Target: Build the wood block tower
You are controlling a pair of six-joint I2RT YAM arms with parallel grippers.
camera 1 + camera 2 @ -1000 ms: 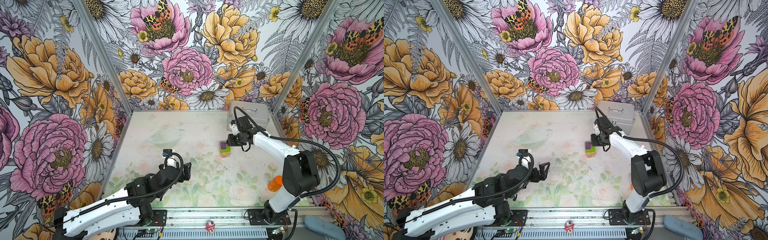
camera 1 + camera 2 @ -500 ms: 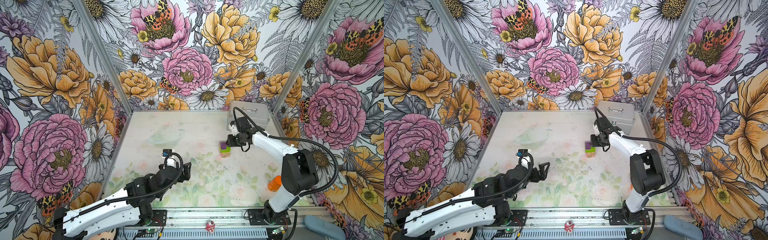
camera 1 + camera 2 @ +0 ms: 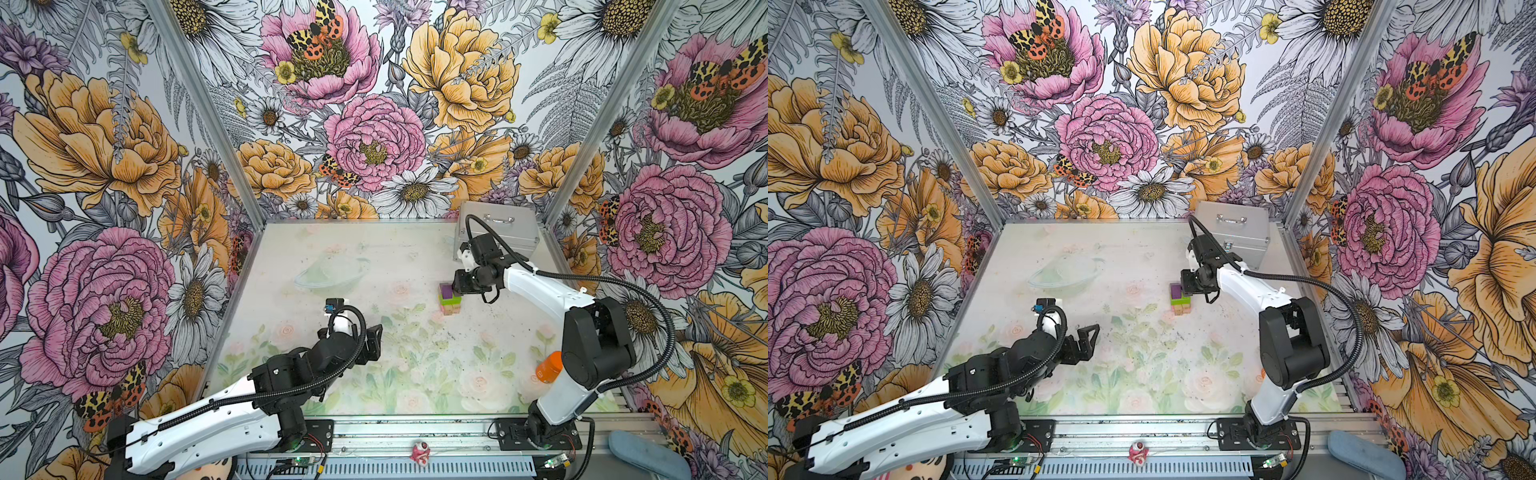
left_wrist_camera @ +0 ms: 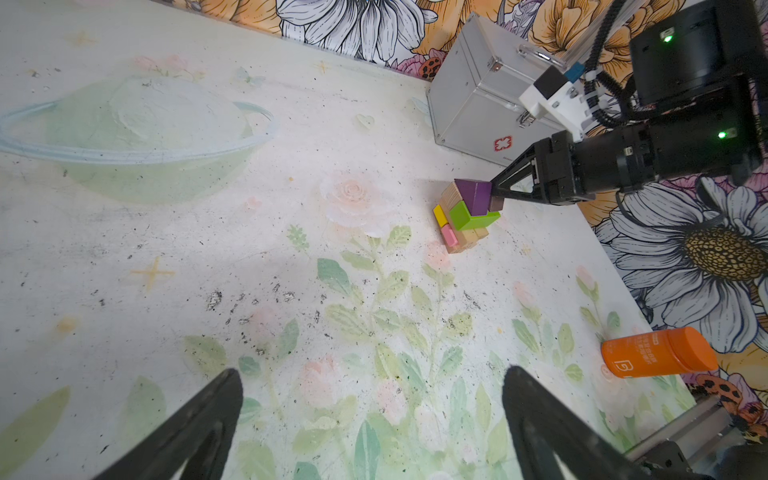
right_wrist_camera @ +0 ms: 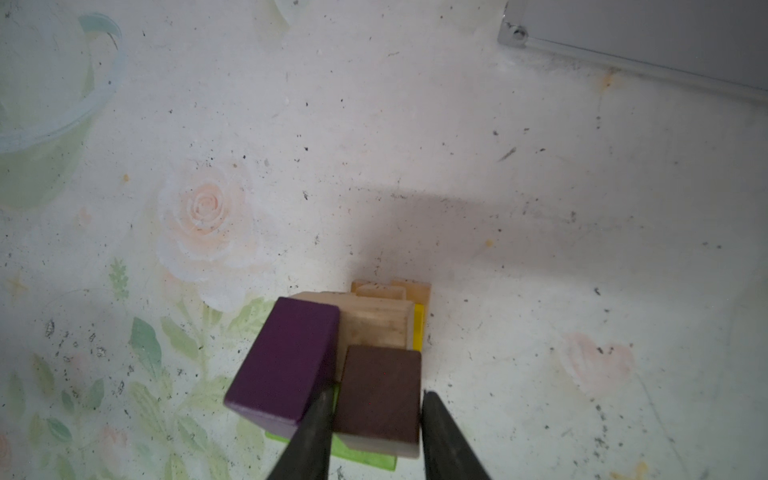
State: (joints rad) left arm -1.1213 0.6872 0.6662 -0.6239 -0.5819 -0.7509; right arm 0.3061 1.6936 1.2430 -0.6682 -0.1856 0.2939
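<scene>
dark-brown block (image 5: 380,395) atop tower (image 3: 449,300)
right claw (image 4: 496,195) flanked it, beside purple block (image 5: 286,357); grip or not, could not tell. left claw (image 4: 372,372) stood wide open.

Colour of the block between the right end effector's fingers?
Dark brown block; clearest in the right wrist view.

The white-and-black left arm (image 3: 216,419) stretches low from the lower left of both top views, its left gripper (image 4: 372,374) spread wide. The right arm (image 3: 540,286) reaches toward centre right, its right gripper (image 5: 376,395) angled downward, jaws narrow, grip unclear.
</scene>
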